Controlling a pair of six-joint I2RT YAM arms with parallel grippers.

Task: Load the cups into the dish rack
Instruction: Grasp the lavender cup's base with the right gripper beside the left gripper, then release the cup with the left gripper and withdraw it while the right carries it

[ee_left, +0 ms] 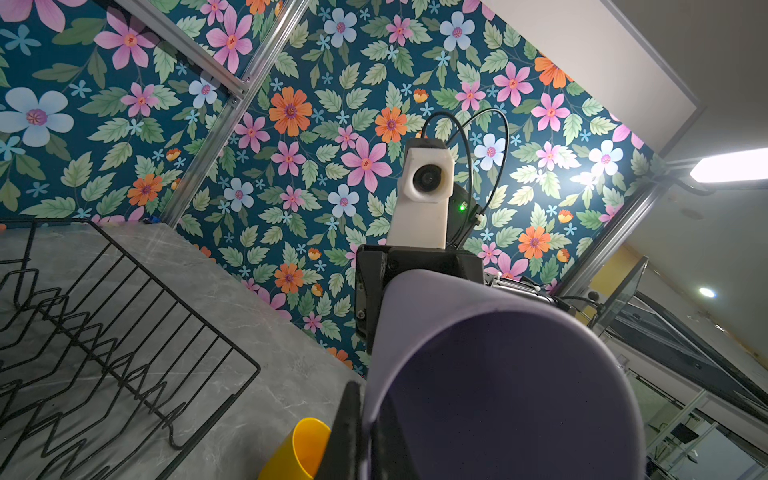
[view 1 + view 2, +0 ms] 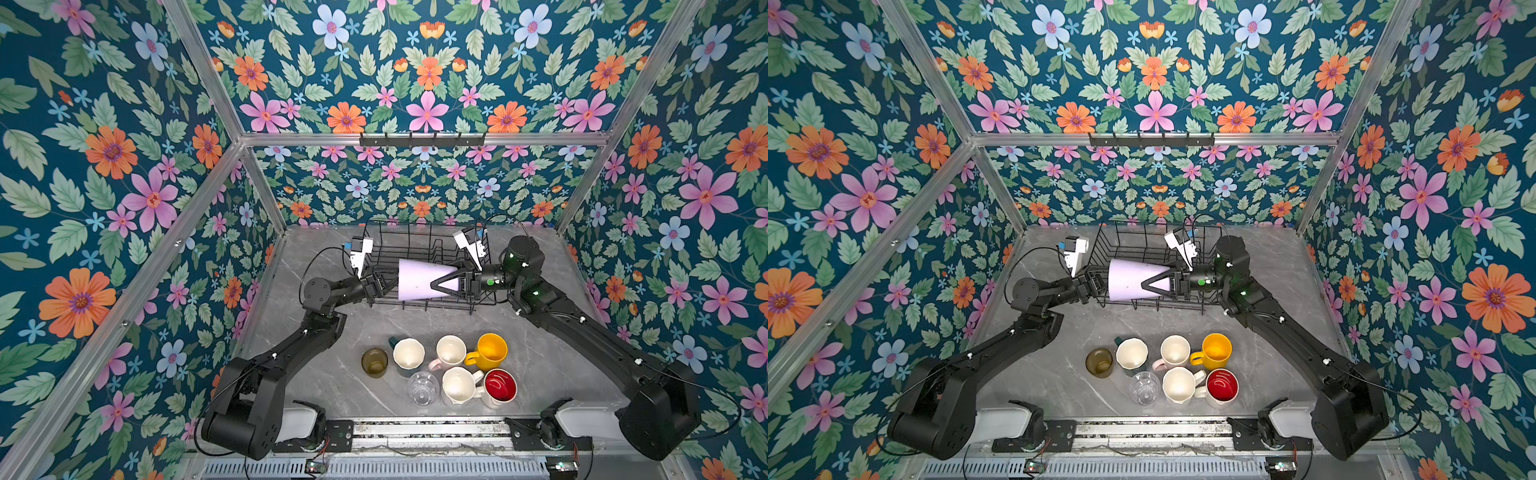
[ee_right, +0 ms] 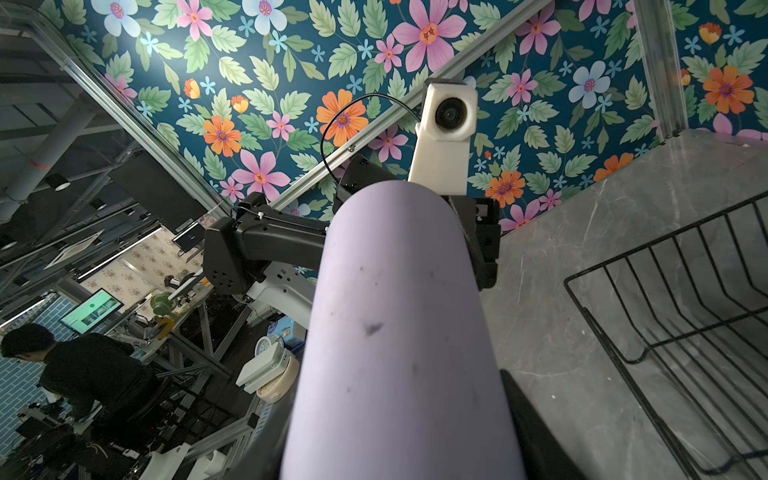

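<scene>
Holding a lilac tapered tumbler (image 2: 415, 277) sideways above the black wire dish rack (image 2: 409, 246).
Its wide rim is clamped in the left claw (image 2: 390, 284); the right claw (image 2: 434, 286) straddles its narrow end, whether gripping I cannot tell. Seven cups (image 2: 451, 351) stand on the grey marble tabletop (image 2: 332, 374) before the rack.

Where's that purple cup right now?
In both top views, centre back, the lilac tumbler hangs sideways in the air, overlapping the dish rack, between the left gripper at its rim and the right gripper round its base.
</scene>
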